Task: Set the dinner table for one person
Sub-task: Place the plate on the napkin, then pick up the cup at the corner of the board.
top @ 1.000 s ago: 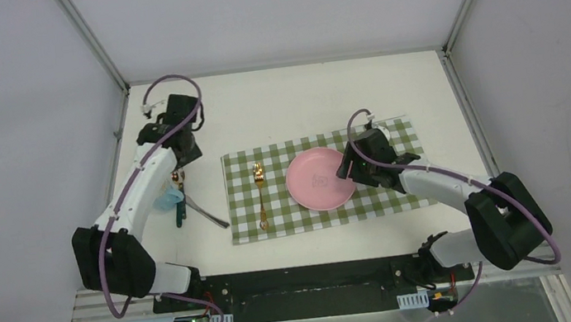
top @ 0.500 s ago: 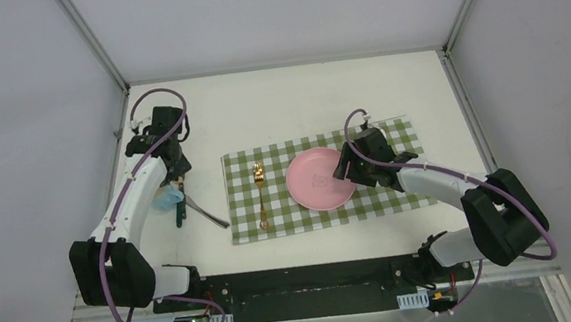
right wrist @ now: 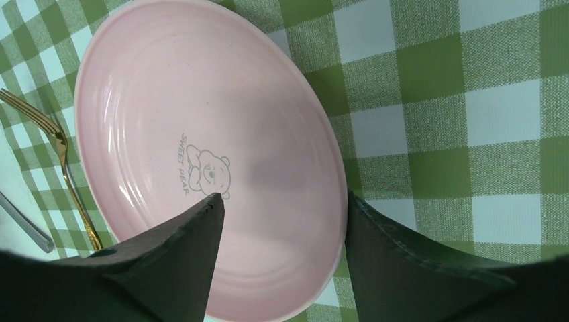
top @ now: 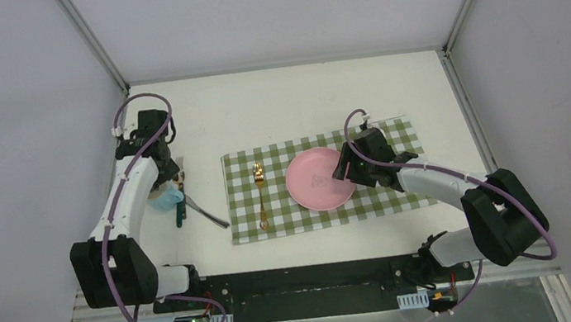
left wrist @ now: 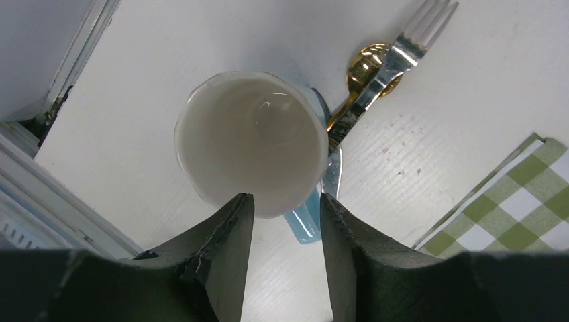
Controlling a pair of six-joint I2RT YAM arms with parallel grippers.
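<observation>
The white dinner table (top: 299, 97) carries a green-and-white checked cloth (top: 403, 191) with a pink plate (top: 320, 179) and a gold fork (top: 260, 193) on it. My right gripper (top: 344, 172) is open. In the right wrist view (right wrist: 282, 201) its jaws straddle the plate's (right wrist: 201, 154) right rim, one over the plate and one outside it. My left gripper (top: 170, 176) is open above a white cup with a blue handle (top: 164, 200). In the left wrist view (left wrist: 285, 204) the cup's (left wrist: 251, 144) near edge lies between the fingertips.
A gold spoon (left wrist: 366, 64) and a silver fork (left wrist: 416, 30) lie beside the cup. A silver utensil (top: 205, 211) lies slanted just left of the cloth. The left aluminium rail (top: 117, 162) runs close to the cup. The gold fork (right wrist: 60, 147) lies left of the plate.
My left arm has swung left toward the rail, its gripper now over the cup. My right gripper has stayed at the plate's rim.
</observation>
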